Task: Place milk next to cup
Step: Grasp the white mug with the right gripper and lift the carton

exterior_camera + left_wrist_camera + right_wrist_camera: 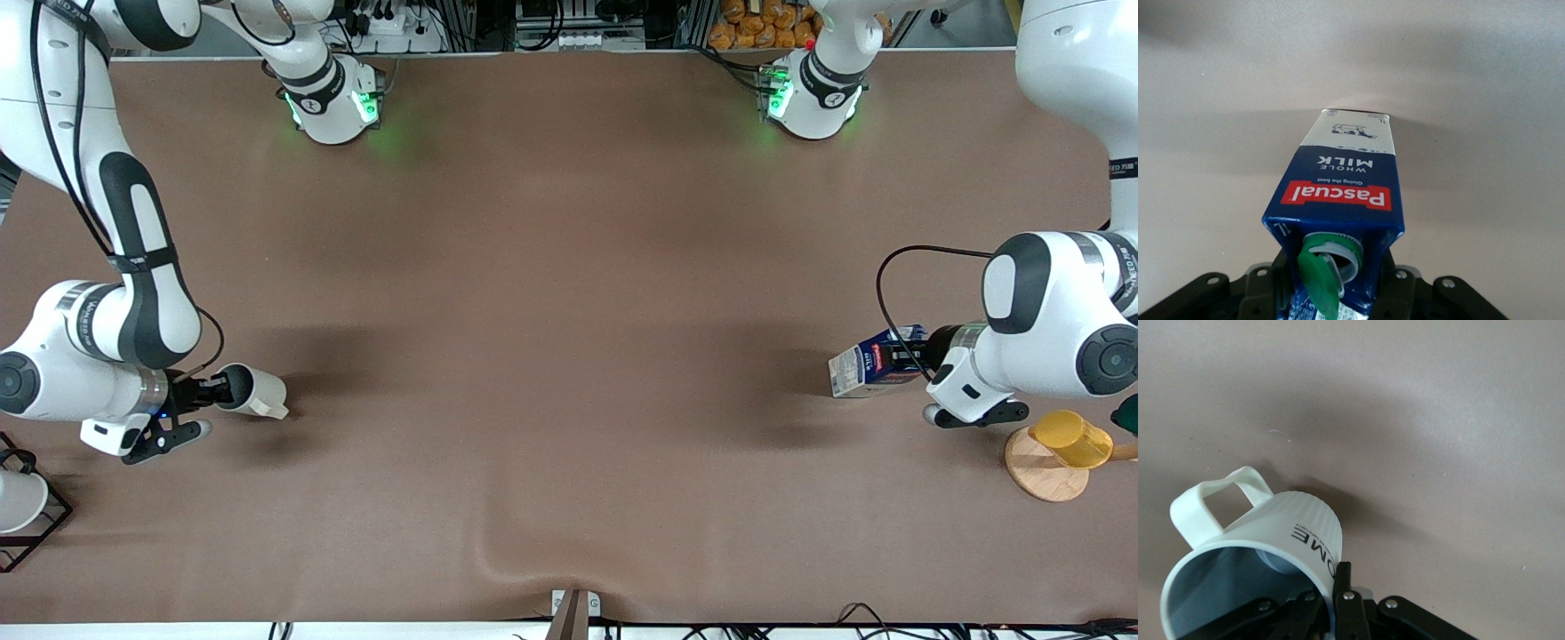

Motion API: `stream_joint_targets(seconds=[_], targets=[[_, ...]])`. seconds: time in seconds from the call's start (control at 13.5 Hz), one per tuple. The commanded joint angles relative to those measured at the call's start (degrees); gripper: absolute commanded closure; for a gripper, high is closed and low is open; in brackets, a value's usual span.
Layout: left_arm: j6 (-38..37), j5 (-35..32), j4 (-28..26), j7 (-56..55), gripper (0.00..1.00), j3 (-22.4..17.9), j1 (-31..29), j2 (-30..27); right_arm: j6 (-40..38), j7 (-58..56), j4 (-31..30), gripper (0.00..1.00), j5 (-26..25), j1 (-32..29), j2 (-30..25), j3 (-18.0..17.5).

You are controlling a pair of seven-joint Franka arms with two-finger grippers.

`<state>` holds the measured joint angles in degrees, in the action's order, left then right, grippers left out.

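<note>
The milk (871,363) is a dark-blue carton with a red label band, held upright just above the table at the left arm's end. My left gripper (932,352) is shut on its top end. In the left wrist view the milk (1345,200) shows a green cap flipped open, with the jaws pressed on both sides. The cup (253,391), a cream-white mug with grey inside, is held upright at the right arm's end. My right gripper (212,391) is shut on its rim. In the right wrist view the cup (1271,540) has one finger (1341,587) outside the wall and one inside.
A yellow cup (1070,438) hangs on a wooden stand (1042,480) near the left arm's end, nearer to the front camera than the milk. A black wire rack (44,520) with a white object (18,500) stands at the right arm's end. The brown mat (569,356) bulges at its front edge.
</note>
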<state>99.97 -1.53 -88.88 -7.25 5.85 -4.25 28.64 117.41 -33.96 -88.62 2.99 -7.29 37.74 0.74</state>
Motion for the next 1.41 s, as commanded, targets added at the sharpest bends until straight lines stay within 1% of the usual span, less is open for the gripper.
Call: stream_joint_targets(seconds=[0.0, 0.07, 0.22, 0.44, 0.89, 1.04, 1.26, 1.33], targets=[[0.49, 0.57, 0.63, -0.58, 0.5, -0.04, 0.21, -0.33, -1.57, -3.47, 1.17, 1.0, 0.61, -0.09, -1.52, -1.35], [0.49, 0.48, 0.89, -0.58, 0.5, 0.13, 0.21, -0.68, -1.74, -3.48, 1.08, 1.0, 0.61, 0.17, -1.96, -1.35], [0.23, 0.39, 1.51, -0.4, 0.5, 0.39, 0.21, -2.0, -3.23, -3.57, 1.17, 1.0, 0.52, 0.09, -2.49, -2.58], [-0.3, 0.74, 1.51, -0.31, 0.5, 0.57, 0.04, -4.19, -3.76, -3.48, 1.08, 1.0, 0.61, 0.35, -3.37, -2.84], [-6.71, 1.09, 2.3, -0.31, 0.5, 0.83, 0.21, -9.29, -3.85, -3.57, 1.17, 1.0, 0.52, 0.26, -3.55, -3.64], [-8.12, 1.18, 2.74, -0.4, 0.5, 2.06, 0.12, -10.61, -3.85, -3.48, 1.17, 1.0, 0.52, 0.35, -3.99, -3.55], [-11.36, 1.27, 3.0, -0.31, 0.5, 2.85, 0.21, -12.72, -4.38, -3.31, 1.08, 1.0, 0.52, 0.44, -4.6, -3.81], [-13.29, 1.27, 4.05, -0.31, 0.5, 3.46, 0.12, -13.08, -5.69, -2.96, 1.08, 1.0, 0.52, 0.79, -5.47, -4.77]])
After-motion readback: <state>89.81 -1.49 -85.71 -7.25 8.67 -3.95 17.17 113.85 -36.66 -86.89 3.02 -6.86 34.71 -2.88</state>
